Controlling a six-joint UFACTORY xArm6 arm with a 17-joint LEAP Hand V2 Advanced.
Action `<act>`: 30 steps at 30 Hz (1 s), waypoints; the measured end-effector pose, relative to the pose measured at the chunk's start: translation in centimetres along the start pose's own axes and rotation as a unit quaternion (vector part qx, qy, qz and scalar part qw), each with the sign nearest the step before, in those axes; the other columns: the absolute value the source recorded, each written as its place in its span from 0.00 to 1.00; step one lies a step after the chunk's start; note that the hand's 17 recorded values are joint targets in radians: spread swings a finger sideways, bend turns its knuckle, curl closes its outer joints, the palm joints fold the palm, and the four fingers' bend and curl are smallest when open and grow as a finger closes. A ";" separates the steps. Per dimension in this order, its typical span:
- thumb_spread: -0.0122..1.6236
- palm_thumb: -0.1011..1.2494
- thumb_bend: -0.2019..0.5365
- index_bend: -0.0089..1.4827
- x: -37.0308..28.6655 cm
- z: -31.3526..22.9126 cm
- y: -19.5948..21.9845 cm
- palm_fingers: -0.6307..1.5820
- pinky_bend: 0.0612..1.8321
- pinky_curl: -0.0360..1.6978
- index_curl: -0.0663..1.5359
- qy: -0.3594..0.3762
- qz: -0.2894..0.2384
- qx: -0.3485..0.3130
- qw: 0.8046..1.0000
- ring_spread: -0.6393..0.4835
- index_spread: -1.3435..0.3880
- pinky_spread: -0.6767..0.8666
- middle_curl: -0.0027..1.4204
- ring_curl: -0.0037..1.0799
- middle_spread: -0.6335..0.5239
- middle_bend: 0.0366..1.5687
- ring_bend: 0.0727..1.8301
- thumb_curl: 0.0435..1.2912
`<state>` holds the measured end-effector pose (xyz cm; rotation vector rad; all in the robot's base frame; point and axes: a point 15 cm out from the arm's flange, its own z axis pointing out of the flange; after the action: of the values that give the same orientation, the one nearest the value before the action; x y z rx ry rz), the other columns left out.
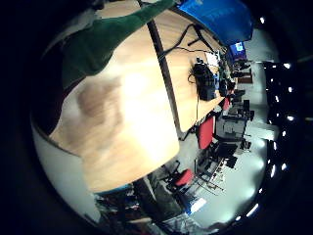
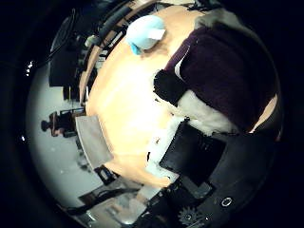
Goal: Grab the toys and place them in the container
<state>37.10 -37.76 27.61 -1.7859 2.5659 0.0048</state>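
The dark purple and white thing seen close against the palm is part of the gloved hand (image 2: 199, 161); whether the fingers are curled cannot be told. A light blue plush toy (image 2: 145, 31) lies farther off on the wooden table (image 2: 123, 109). No container is shown. The blue toy could be nudged toward the table edge.
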 end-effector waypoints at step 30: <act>0.73 0.59 0.25 0.67 -33.2 -13.3 2.1 0.86 0.66 0.36 0.44 -0.054 -0.209 0.075 0.973 0.38 0.60 0.23 0.40 0.49 0.38 0.77 0.74 0.18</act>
<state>46.48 -6.05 41.34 -2.1565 2.0130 -0.0897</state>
